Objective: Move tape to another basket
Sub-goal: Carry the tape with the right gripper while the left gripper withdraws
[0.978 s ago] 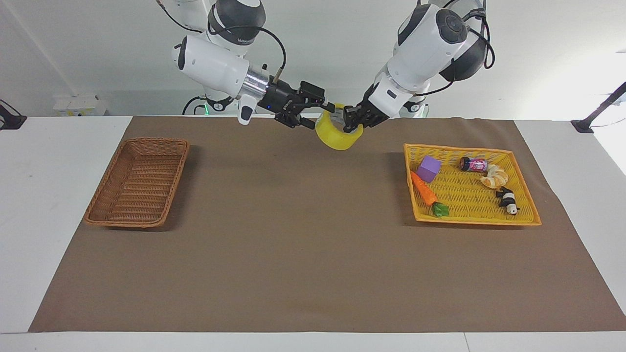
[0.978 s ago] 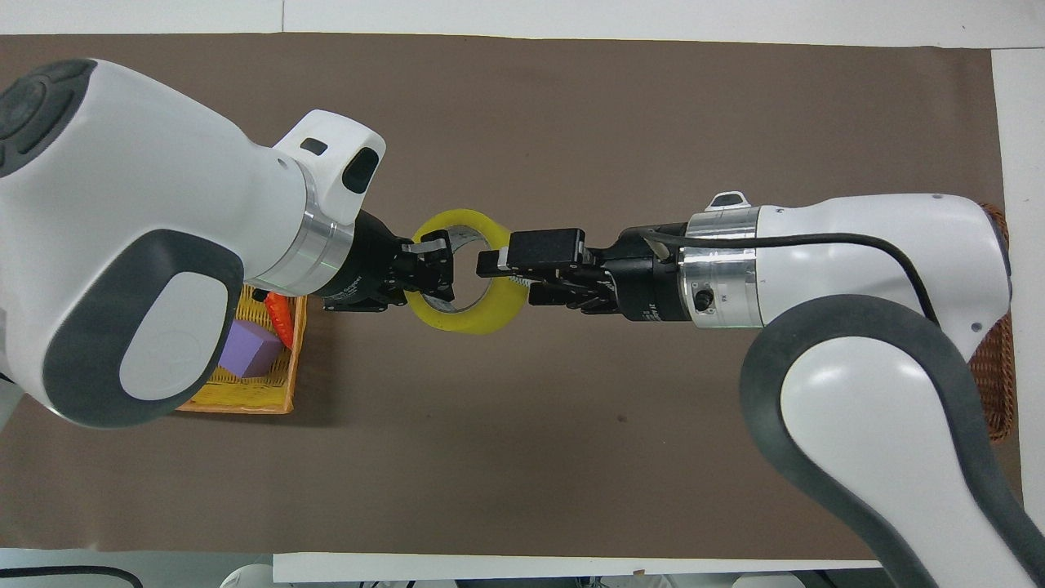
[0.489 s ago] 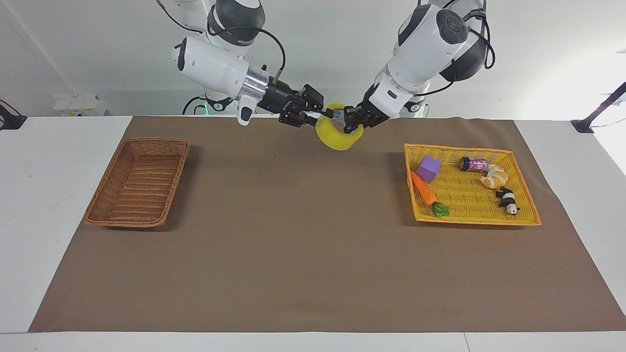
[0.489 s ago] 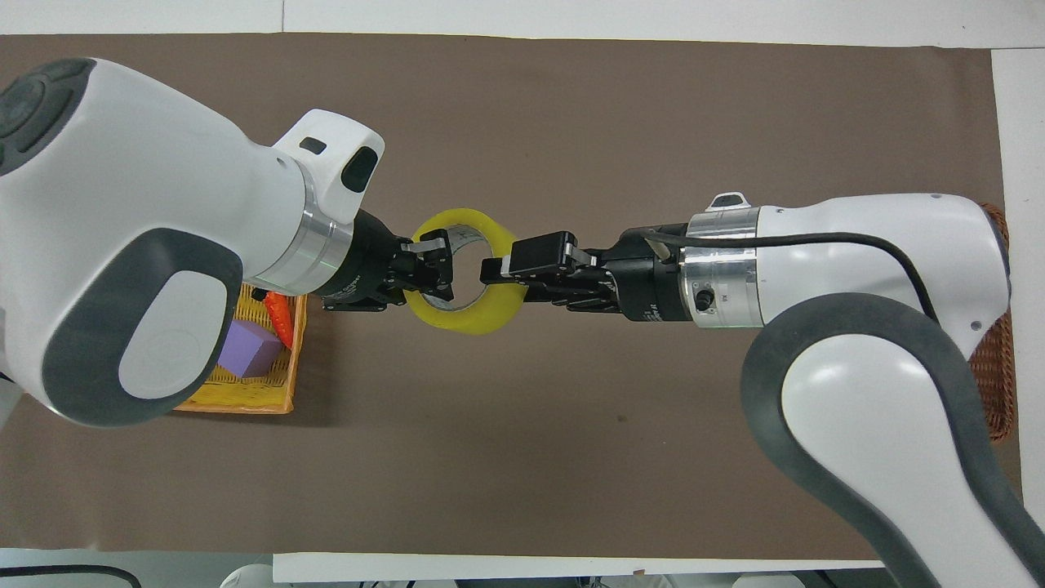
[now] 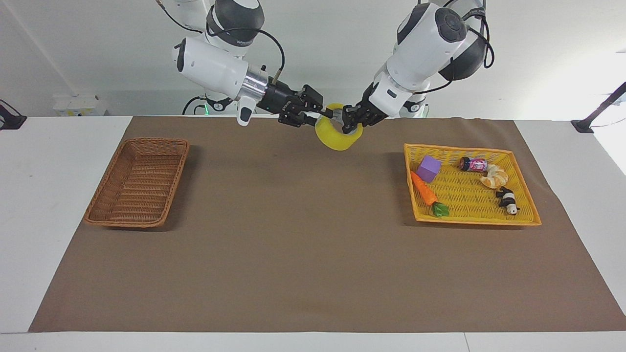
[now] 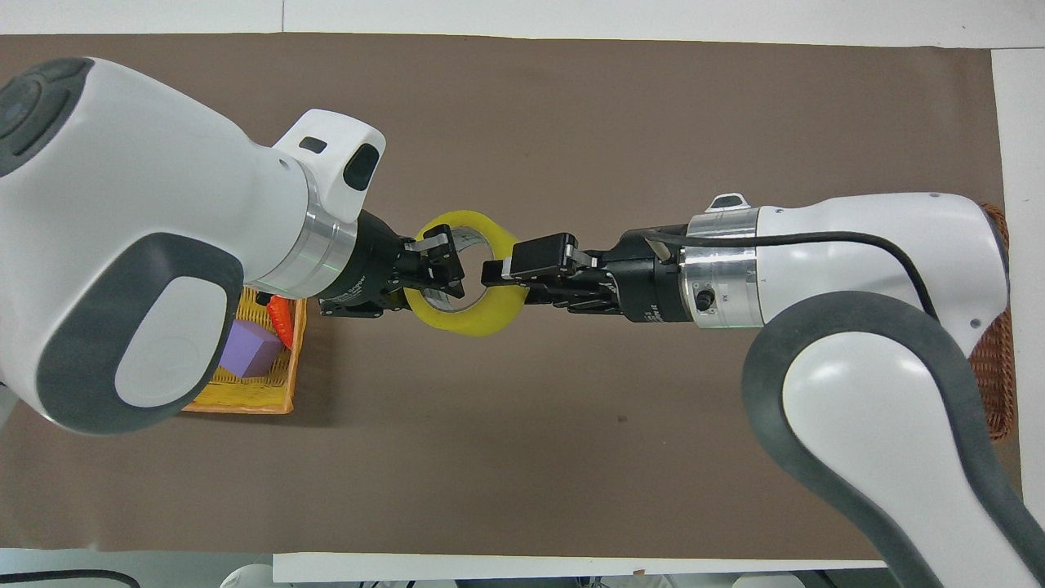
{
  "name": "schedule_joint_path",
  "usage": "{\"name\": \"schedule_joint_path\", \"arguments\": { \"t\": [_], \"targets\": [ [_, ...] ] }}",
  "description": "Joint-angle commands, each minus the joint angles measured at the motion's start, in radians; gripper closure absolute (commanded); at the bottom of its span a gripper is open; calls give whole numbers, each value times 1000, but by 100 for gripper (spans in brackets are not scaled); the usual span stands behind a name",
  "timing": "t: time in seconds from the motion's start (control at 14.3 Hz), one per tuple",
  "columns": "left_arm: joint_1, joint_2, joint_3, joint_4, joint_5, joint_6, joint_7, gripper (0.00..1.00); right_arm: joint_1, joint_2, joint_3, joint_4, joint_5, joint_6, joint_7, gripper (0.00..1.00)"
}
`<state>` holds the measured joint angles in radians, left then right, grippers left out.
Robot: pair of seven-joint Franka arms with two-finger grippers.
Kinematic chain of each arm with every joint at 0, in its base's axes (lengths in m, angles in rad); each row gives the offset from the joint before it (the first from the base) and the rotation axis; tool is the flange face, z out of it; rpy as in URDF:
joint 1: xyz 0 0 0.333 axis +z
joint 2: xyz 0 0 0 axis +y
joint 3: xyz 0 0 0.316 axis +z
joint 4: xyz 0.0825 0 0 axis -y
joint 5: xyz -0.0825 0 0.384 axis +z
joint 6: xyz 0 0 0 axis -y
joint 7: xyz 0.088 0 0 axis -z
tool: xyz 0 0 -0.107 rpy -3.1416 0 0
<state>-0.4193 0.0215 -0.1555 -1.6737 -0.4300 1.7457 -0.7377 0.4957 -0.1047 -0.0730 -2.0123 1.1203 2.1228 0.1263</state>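
Note:
The yellow tape [image 5: 337,138] hangs in the air over the brown mat, near the robots' edge at mid-table, between both grippers. It also shows in the overhead view [image 6: 473,317]. My left gripper [image 5: 347,123] is opening at the tape's side toward the left arm [image 6: 445,265]. My right gripper [image 5: 318,113] is shut on the opposite part of the ring [image 6: 495,273]. The brown wicker basket [image 5: 156,142] stands empty at the right arm's end of the table. Only a sliver of it [image 6: 994,367] shows past the right arm in the overhead view.
A flat yellow-orange tray [image 5: 455,148] at the left arm's end holds a purple block [image 5: 429,168], a carrot [image 5: 424,189], a small can [image 5: 473,164], a bread-like piece [image 5: 495,177] and a panda toy [image 5: 507,200]. A brown mat [image 5: 293,244] covers the table.
The right gripper's fingers, open around the tape's rim a second ago, have closed on it. The left gripper has begun to open. The tape has shifted only slightly.

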Motion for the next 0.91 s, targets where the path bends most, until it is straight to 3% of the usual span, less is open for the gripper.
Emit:
{"name": "schedule_joint_path", "arguments": {
  "t": [0.0, 0.14, 0.28, 0.42, 0.63, 0.84],
  "targets": [
    [35, -41, 51, 20, 7, -67, -16, 0, 1, -6, -2, -2, 18, -9, -7, 100],
    [111, -60, 73, 29, 43, -126, 20, 0, 0, -6, -2, -2, 18, -9, -8, 100],
    [187, -86, 76, 22, 178, -175, 156, 0, -6, -6, -4, -2, 7, -24, -13, 100],
    [278, -100, 83, -1, 275, -210, 350, 0, -80, -9, -8, -2, -28, -104, -55, 100],
    [442, -95, 83, 3, 345, -207, 640, 0, -312, -10, -8, 7, -140, -314, -184, 100],
    [525, -94, 85, -1, 359, -193, 722, 0, -616, 25, -11, 12, -227, -551, -432, 100]
  ]
}}
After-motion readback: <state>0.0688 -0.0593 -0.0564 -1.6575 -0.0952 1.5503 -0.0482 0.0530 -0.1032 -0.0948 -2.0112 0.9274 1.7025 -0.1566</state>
